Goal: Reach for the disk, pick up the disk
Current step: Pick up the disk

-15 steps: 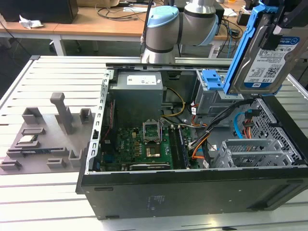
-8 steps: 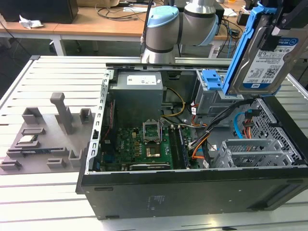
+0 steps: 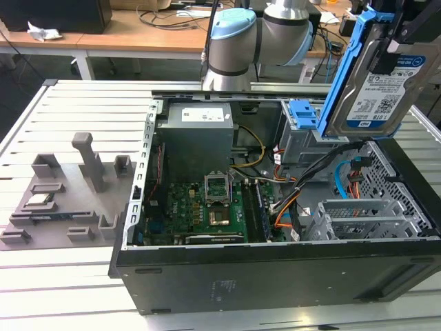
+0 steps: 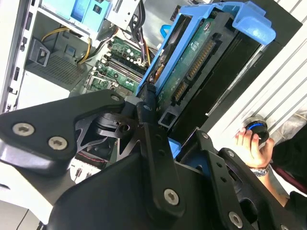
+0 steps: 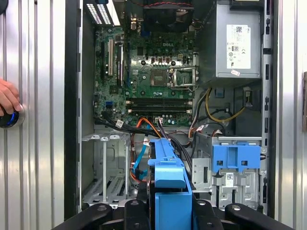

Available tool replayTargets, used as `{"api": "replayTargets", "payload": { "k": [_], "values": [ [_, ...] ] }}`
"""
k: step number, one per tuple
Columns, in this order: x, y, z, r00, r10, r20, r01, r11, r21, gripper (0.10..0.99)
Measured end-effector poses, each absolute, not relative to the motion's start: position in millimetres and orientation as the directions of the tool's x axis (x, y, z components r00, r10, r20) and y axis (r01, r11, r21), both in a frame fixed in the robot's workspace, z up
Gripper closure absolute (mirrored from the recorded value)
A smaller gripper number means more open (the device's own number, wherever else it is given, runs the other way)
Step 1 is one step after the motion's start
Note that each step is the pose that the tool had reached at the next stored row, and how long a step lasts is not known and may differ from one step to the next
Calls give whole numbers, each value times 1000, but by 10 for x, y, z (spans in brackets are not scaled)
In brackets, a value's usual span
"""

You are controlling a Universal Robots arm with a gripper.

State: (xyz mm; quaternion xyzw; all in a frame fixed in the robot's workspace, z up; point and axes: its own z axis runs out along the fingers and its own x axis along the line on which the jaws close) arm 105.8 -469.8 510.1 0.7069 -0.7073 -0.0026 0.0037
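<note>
Jaws clamped on disk (image 3: 377, 83), held above open computer case (image 3: 275, 276); long axis near-vertical, label facing exterior view.

Disk (image 3: 377, 89): silver-grey body, white-and-blue barcoded label, blue bracket (image 3: 342, 69) along its edge. Case (image 3: 275, 272): black shell. Motherboard (image 3: 200, 210): green. Power supply (image 3: 200, 138): grey, white sticker. Drive-bay latch (image 3: 303, 114): blue. Cables (image 3: 286, 214): orange, black, blue. Tabletop (image 3: 69, 124): ribbed silver-white. Fixture block (image 3: 65, 200): grey. Arm (image 3: 255, 34): silver, pale-blue cap.
</note>
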Motion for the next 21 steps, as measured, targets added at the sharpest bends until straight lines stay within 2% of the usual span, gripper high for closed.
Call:
{"api": "replayTargets", "payload": {
  "k": [21],
  "values": [
    [1048, -4698, 5056, 0, -1000, 1, -1000, 0, 9, 722]
  ]
}}
